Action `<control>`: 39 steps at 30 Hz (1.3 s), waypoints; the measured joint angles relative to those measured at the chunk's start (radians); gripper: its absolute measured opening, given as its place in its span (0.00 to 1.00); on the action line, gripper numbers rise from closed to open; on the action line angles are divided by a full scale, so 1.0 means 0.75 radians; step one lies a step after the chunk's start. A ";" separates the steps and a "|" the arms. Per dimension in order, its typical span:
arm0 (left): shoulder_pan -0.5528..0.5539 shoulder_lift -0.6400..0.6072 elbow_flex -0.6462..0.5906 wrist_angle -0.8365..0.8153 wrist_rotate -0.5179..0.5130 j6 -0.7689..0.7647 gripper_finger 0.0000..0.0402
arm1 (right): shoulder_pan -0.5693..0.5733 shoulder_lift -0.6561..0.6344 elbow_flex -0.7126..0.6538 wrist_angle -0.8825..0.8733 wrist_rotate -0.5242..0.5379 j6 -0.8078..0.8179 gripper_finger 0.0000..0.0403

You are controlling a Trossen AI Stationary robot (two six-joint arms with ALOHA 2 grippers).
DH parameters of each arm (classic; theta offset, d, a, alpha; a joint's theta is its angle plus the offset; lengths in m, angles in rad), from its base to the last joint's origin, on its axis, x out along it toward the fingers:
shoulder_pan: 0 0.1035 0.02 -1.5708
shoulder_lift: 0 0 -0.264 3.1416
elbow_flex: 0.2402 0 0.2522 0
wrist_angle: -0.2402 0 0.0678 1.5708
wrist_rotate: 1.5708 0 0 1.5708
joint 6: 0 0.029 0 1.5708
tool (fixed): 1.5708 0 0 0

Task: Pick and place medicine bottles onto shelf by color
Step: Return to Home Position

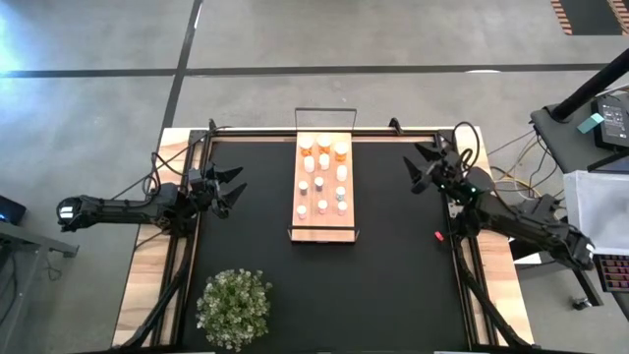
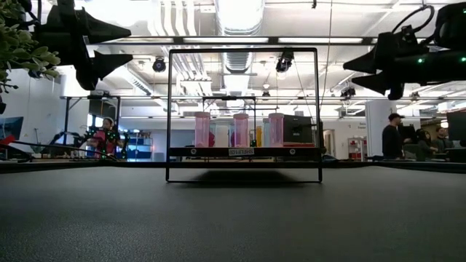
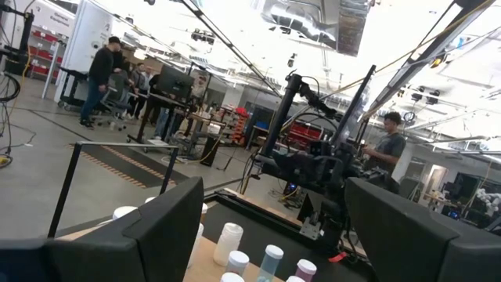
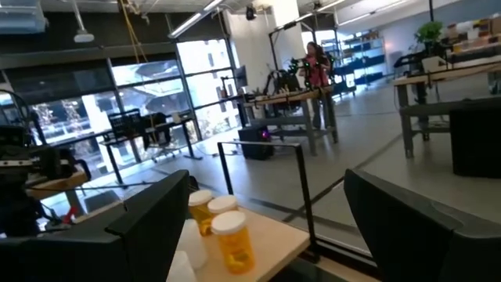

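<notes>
High view: left gripper (image 1: 241, 183) and right gripper (image 1: 413, 168) hang spread, empty, flanking shelf (image 1: 324, 232); best to retract outward, high, clear of bottles (image 1: 322, 183).

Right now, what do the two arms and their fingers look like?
Both arms are black jointed segments with black cables running alongside. The left gripper and right gripper each have two broad tapering black fingers. A green light glows near the right wrist; the left arm bears a white patch.
</notes>
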 joint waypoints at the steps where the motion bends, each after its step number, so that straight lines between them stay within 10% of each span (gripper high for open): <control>1: 0.000 0.000 0.000 0.000 -0.001 0.000 0.73 | 0.000 -0.026 0.000 -0.024 0.000 -0.011 0.82; 39: 0.000 0.000 0.000 0.000 0.000 0.000 0.73 | 0.001 -0.296 -0.001 -0.305 -0.002 -0.007 0.82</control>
